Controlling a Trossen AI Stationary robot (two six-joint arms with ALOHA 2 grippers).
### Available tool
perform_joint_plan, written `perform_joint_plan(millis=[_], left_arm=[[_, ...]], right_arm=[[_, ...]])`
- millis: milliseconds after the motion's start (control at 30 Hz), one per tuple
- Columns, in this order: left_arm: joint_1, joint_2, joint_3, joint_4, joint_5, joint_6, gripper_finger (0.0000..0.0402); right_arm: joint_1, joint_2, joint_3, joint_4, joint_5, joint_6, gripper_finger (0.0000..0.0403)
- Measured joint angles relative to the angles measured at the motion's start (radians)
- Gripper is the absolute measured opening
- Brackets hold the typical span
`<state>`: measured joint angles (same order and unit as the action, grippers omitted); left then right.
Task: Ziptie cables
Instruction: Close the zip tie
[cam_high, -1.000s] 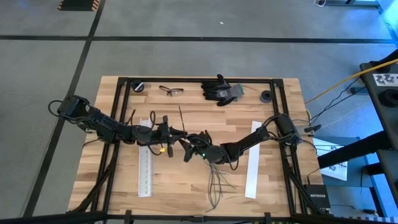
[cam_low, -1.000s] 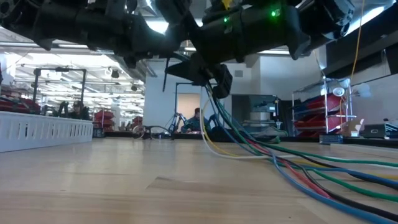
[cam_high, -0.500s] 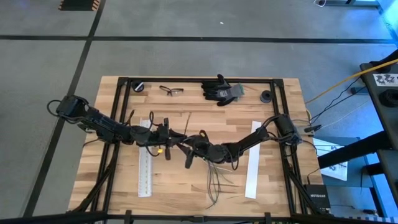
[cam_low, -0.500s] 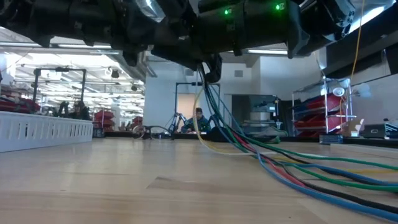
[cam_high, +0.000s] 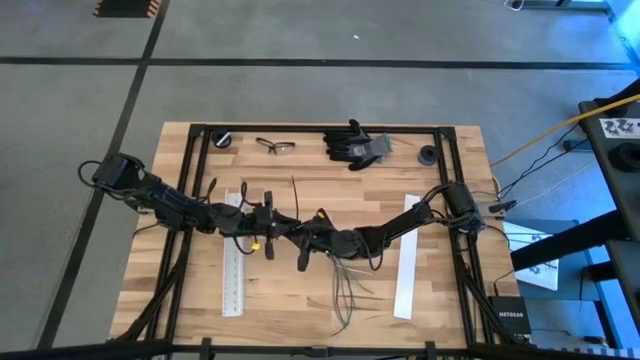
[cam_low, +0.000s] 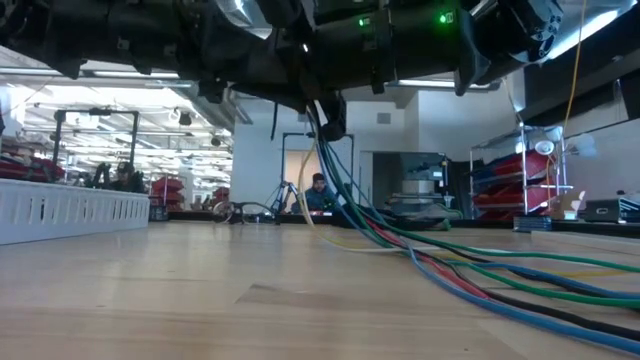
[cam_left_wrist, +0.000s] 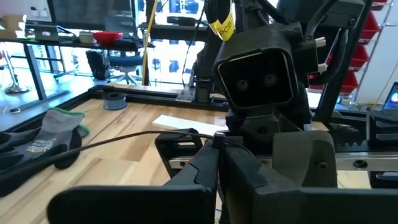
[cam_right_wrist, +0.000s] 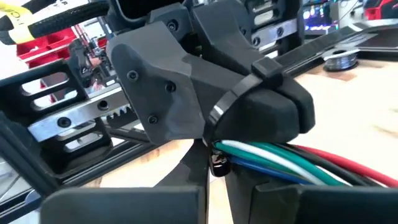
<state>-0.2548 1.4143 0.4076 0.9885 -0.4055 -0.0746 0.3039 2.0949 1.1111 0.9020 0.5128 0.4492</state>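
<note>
Up on the far edge of the wooden table: a pair of dark gloves, clear safety glasses, and a small black round thing near the corner. Flat on the wood, two long white strips, one on each side, lying near to far. In the middle, both dark arms meeting above the table. Left gripper pinched shut on a thin black zip tie, its loose tail poking toward the far edge. Right gripper right beside it, fingers shut too, next to the cables at the joined end. Very crowded there, with the two grippers hiding the spot where the tie wraps the bundle. From that lifted end, cables hanging down to the wood, then running long toward the near edge and fanning out. In the low view, blue, green, red and black cables sloping down from the grippers and lying along the table. Far back in the room, a person sitting.
</note>
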Motion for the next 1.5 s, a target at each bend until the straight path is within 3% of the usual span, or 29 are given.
perform_joint_plan(millis=[267,500,800,1133,1500], left_arm=[[0.006,0.001,0.0,0.01,0.006,0.031,0.0],[0.012,-0.001,0.006,0.015,-0.045,0.064,0.0],[0.011,-0.001,0.005,0.016,-0.04,0.083,0.0],[0.018,-0.002,0.004,0.007,-0.025,0.087,0.0],[0.028,-0.002,0.004,0.009,-0.03,0.083,0.0]], right_arm=[[0.008,-0.001,0.002,-0.022,-0.075,0.081,0.0011],[0.048,0.0,0.054,-0.102,-0.17,0.292,0.0011],[0.058,-0.002,0.095,-0.23,-0.064,0.303,0.0012],[0.107,0.02,0.095,-0.335,-0.069,0.333,0.0012],[0.124,0.05,0.095,-0.338,-0.08,0.337,0.002]])
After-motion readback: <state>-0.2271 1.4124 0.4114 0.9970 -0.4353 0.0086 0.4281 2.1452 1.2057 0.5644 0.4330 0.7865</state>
